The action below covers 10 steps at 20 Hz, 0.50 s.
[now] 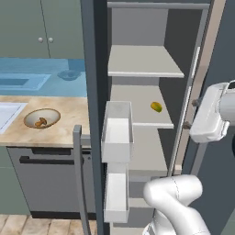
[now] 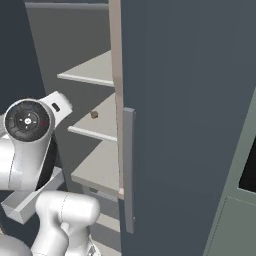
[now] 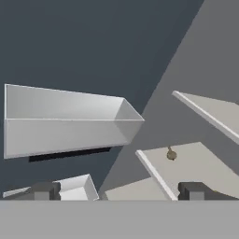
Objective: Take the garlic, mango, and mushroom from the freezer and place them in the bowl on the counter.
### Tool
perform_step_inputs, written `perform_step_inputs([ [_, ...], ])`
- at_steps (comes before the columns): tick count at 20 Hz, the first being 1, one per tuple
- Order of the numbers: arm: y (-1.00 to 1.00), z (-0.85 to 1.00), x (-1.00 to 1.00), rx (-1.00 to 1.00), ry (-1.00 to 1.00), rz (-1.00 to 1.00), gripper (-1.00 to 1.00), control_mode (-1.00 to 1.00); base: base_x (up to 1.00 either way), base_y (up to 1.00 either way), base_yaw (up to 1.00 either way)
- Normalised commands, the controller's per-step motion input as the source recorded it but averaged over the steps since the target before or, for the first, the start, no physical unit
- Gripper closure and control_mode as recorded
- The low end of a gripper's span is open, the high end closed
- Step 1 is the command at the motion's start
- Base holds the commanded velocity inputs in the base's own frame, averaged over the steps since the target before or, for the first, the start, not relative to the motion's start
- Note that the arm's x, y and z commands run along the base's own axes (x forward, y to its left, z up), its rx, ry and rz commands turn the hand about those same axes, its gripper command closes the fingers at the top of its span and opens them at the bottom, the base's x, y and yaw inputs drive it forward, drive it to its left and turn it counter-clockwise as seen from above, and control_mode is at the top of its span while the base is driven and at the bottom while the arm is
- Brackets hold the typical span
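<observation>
The freezer (image 1: 137, 32) stands open with its pale shelves bare but for the garlic and the mango (image 1: 156, 106), a small yellow-green oval on the middle shelf. The garlic appears dim and brownish in the right base view (image 2: 94, 114) and the hand view (image 3: 171, 154). My gripper (image 3: 120, 191) is open and holds nothing; it hovers in front of the shelves, well short of the mango. On the counter (image 1: 69, 114), left of the freezer, sits the tan-rimmed bowl (image 1: 32, 113) with the brown mushroom (image 1: 41, 122) inside. The garlic is on the middle shelf too.
White door bins (image 1: 118, 133) (image 3: 65, 121) hang on the open freezer door, left of the shelves, close to my hand. The other door (image 2: 185, 125) with its grey handle (image 2: 129, 170) blocks the right side. A white sink (image 1: 7, 112) lies left of the bowl.
</observation>
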Motion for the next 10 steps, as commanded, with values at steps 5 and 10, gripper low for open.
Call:
perform_step_inputs([
  [5, 0.12, 0.00, 0.22, -0.11, 0.00, 0.01, -1.00, -1.00, 0.00, 0.00, 0.00],
  [10, 0.20, -0.17, 0.49, -0.09, 0.03, 0.07, -1.00, -1.00, 0.00, 0.00, 0.00],
])
